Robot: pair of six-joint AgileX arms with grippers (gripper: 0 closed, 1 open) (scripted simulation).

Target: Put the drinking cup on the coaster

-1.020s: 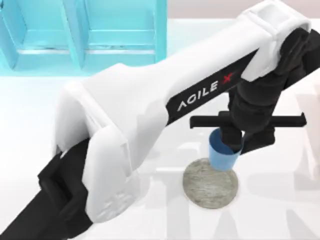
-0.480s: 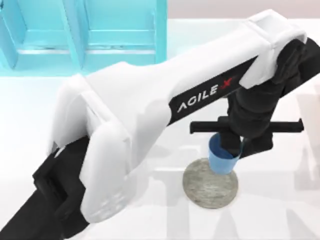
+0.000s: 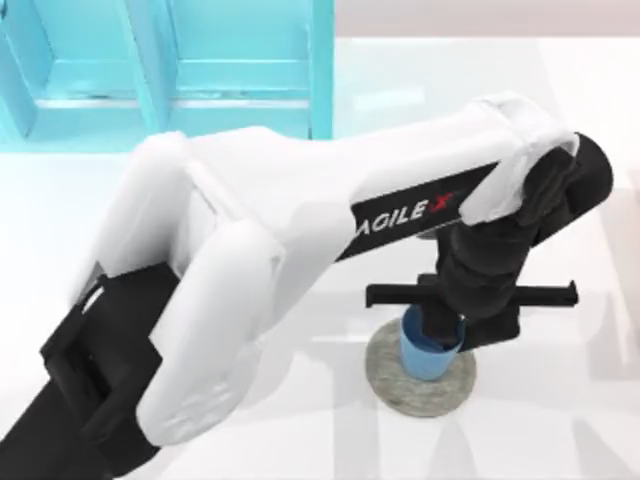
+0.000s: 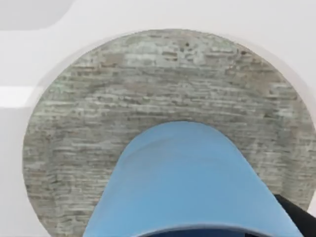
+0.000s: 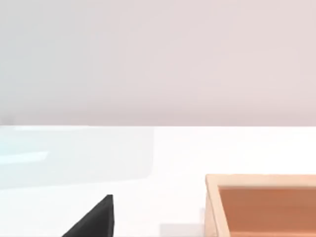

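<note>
At the top view's upper left stands a turquoise shelf unit (image 3: 165,65) on the white surface (image 3: 560,420). The left arm reaches across from lower left toward the right of centre, where the left gripper (image 3: 438,325) is closed on the rim of the drinking cup (image 3: 428,352). The cup stands upright over the coaster (image 3: 420,385), within its edge; the left wrist view shows grey stone all around its base. A wooden tray (image 5: 261,205) appears in the right wrist view.
</note>
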